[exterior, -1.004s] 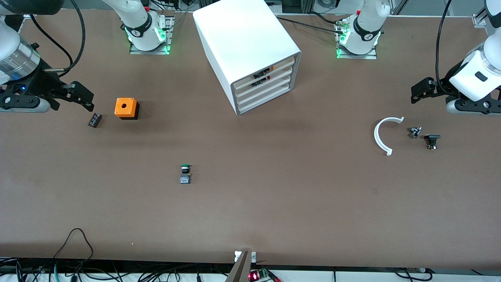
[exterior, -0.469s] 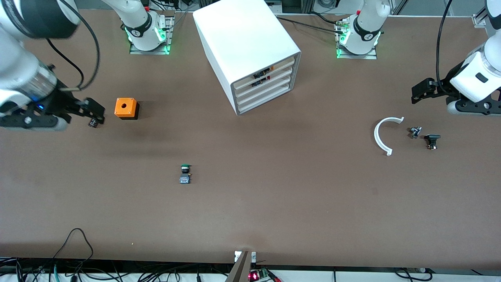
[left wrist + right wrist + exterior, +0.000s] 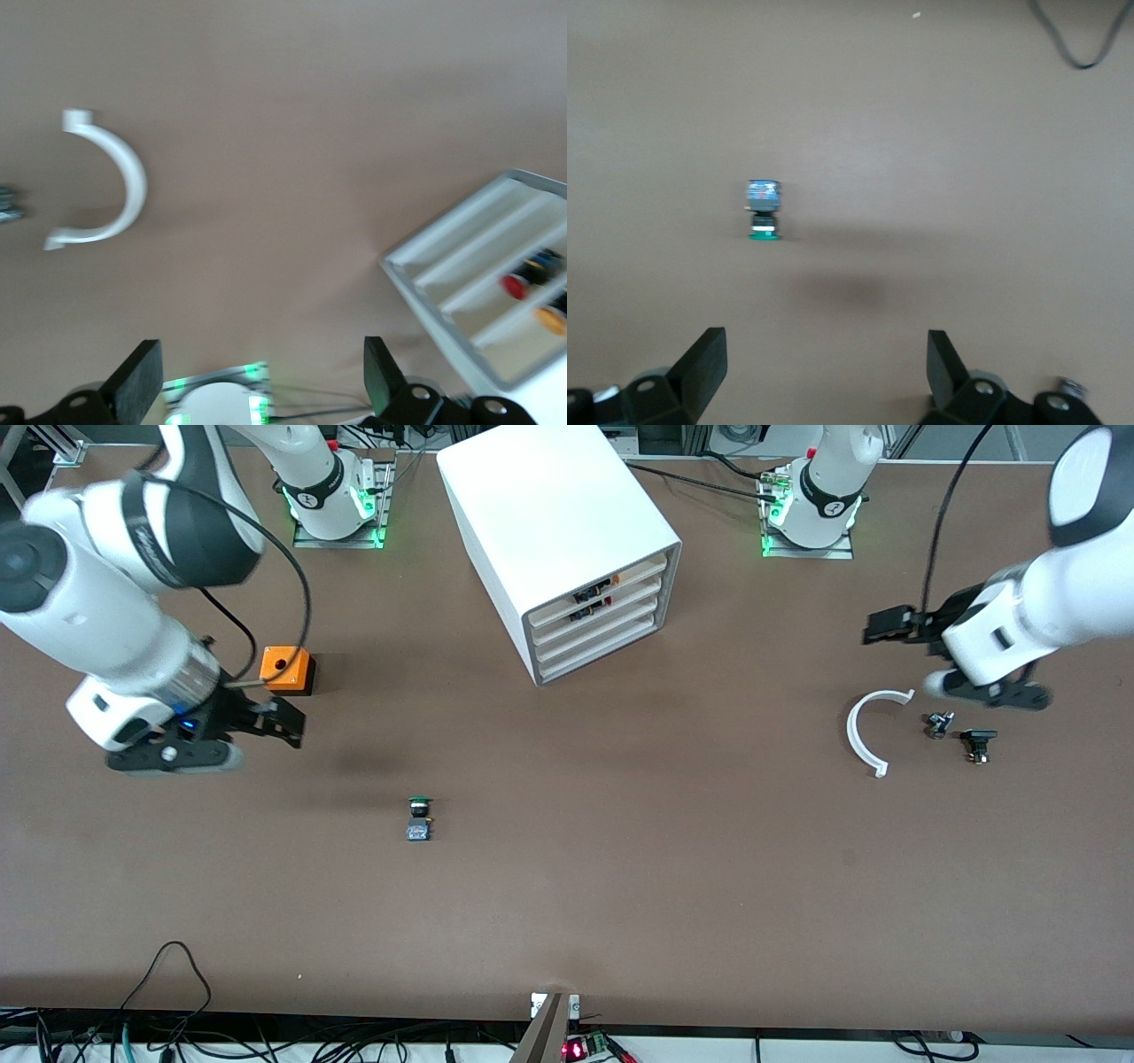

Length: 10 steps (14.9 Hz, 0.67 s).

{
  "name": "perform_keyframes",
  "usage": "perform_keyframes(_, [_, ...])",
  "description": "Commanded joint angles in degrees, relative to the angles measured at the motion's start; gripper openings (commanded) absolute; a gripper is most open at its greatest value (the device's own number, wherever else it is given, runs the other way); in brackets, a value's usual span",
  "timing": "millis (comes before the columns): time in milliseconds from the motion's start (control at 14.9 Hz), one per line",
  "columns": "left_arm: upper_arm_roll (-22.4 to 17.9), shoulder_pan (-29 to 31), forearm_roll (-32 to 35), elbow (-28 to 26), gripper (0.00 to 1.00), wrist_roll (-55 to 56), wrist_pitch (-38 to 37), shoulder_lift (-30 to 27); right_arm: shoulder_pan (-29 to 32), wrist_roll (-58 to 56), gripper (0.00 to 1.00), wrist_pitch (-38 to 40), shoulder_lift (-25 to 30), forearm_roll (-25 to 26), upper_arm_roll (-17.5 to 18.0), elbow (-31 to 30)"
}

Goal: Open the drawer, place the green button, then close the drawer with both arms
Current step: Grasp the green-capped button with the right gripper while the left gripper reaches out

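The button (image 3: 419,818) lies on its side on the table, green cap toward the cabinet; it also shows in the right wrist view (image 3: 764,211). The white cabinet (image 3: 567,522) stands at the robots' side of the table, all its drawers pushed in, the lower drawer (image 3: 592,657) among them; its front shows in the left wrist view (image 3: 483,274). My right gripper (image 3: 291,726) is open and empty over bare table between the orange cube and the button, jaws wide (image 3: 824,367). My left gripper (image 3: 881,629) is open and empty (image 3: 260,381) over the table near the white arc.
An orange cube with a hole (image 3: 286,670) sits close to the right gripper. A white arc piece (image 3: 864,731) and two small dark parts (image 3: 939,724) (image 3: 977,744) lie at the left arm's end. A cable (image 3: 173,965) loops at the table's front edge.
The right arm has swung in from the table's end, past the orange cube toward the button. The left gripper has moved from the table's end toward the cabinet. Both stayed open.
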<state>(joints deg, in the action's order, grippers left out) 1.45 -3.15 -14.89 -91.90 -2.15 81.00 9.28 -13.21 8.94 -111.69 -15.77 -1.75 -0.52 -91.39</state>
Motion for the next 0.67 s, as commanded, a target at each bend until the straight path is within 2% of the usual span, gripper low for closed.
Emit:
perform_keyframes(0, [-0.3,0.9,-9.7,-0.7,1.00,-3.1,-0.8,4.2,-1.0,0.3,1.00,-3.2,-3.6,-4.6,-0.1,1.1])
perform_keyframes(268, [-0.4,1.4,-25.7,-4.1,1.00,-13.9,2.0,8.0,-4.5,1.3,1.00,-10.5,-10.1,-5.0,-0.1,1.0])
perform_keyframes(603, [-0.2,0.8,-42.5,-20.6,0.97,-35.5,13.9,8.6,-6.6,1.3,1.00,-22.9,-19.2,-5.0,-0.2,1.0])
